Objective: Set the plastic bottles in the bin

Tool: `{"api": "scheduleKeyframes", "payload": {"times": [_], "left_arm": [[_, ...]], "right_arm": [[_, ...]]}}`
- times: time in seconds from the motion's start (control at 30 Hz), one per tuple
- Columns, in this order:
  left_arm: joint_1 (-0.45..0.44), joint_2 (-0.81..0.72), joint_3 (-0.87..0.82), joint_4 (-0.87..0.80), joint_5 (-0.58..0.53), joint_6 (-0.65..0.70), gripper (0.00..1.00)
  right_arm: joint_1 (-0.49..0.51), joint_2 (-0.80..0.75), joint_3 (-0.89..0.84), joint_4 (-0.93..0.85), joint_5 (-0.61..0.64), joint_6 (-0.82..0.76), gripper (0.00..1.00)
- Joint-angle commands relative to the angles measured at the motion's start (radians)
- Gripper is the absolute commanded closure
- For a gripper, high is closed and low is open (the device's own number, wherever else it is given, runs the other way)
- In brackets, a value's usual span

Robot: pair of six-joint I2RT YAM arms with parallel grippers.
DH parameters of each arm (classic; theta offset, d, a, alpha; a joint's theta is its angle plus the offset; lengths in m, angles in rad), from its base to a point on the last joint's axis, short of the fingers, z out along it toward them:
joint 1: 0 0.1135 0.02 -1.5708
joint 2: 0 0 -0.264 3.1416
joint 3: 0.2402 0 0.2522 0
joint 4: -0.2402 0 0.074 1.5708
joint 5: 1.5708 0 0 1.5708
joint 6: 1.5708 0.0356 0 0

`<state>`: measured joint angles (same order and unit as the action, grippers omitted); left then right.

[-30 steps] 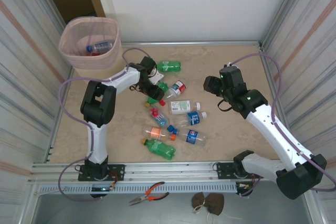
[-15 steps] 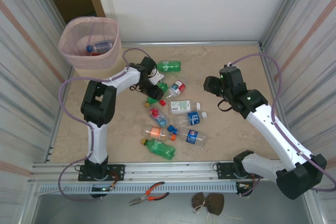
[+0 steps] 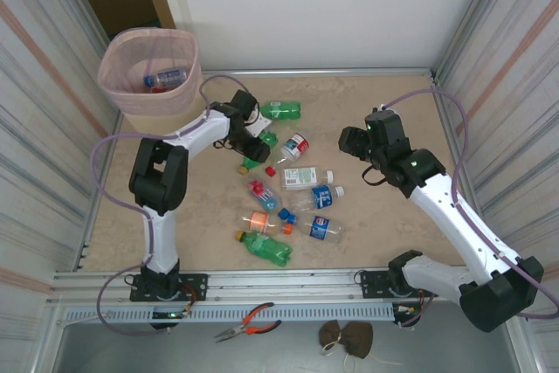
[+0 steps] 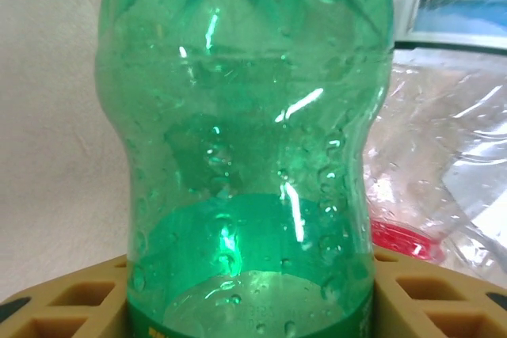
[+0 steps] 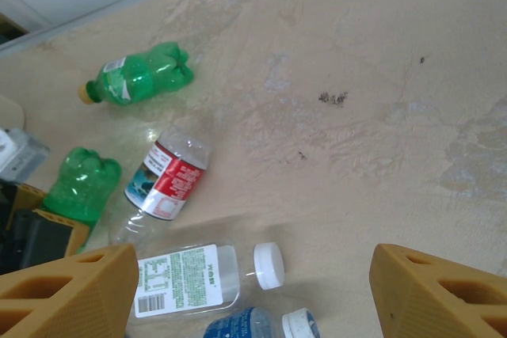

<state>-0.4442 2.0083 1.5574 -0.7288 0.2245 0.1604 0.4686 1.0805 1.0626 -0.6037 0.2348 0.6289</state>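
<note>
Between the tan fingers (image 4: 55, 306) of the left claw (image 3: 254, 140) sits a green bottle (image 4: 245, 156), wet inside, its sides pressed against both fingers, so this claw is closed on it. From above, that bottle (image 3: 267, 139) lies at the far-left edge of the scattered bottles, and the right wrist view shows its knobbly base (image 5: 81, 184) sticking out of the claw. The bin (image 3: 153, 115) stands in the far-left corner, near the left claw but apart from it, with a bottle (image 3: 166, 78) lying inside the pink liner. Another green bottle (image 3: 280, 111) rests just beyond the claw, toward the far rail, and a red-labelled bottle (image 3: 295, 146) lies just to its right. More bottles spread toward the near edge: a clear bottle with a white label (image 3: 306, 177), two blue-labelled bottles (image 3: 319, 196) and (image 3: 321, 227), and a green bottle (image 3: 266, 248) nearest the arms' bases. Ribbed side walls close off the bench (image 3: 113, 207) on the left and right; the left strip and the far-right part of it lie bare. The right claw (image 3: 352, 141) hangs above the bench to the right of the bottles, its fingers (image 5: 71, 290) spread wide and touching none of them.
</note>
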Motion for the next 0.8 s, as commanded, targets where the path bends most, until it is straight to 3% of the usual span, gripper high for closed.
{"api": "scheduleKeyframes", "payload": {"times": [0.0, 0.43, 0.77], "left_arm": [[0.007, -0.088, 0.042, -0.007, -0.014, 0.001, 0.46], [0.02, -0.286, 0.166, -0.048, -0.009, -0.004, 0.46], [0.128, -0.454, 0.247, -0.048, 0.013, -0.016, 0.49]], "right_arm": [[-0.01, -0.004, 0.013, -0.002, 0.01, 0.018, 0.24], [-0.015, 0.01, 0.02, 0.017, -0.003, 0.012, 0.24], [-0.015, 0.032, 0.024, 0.037, -0.022, 0.014, 0.24]]}}
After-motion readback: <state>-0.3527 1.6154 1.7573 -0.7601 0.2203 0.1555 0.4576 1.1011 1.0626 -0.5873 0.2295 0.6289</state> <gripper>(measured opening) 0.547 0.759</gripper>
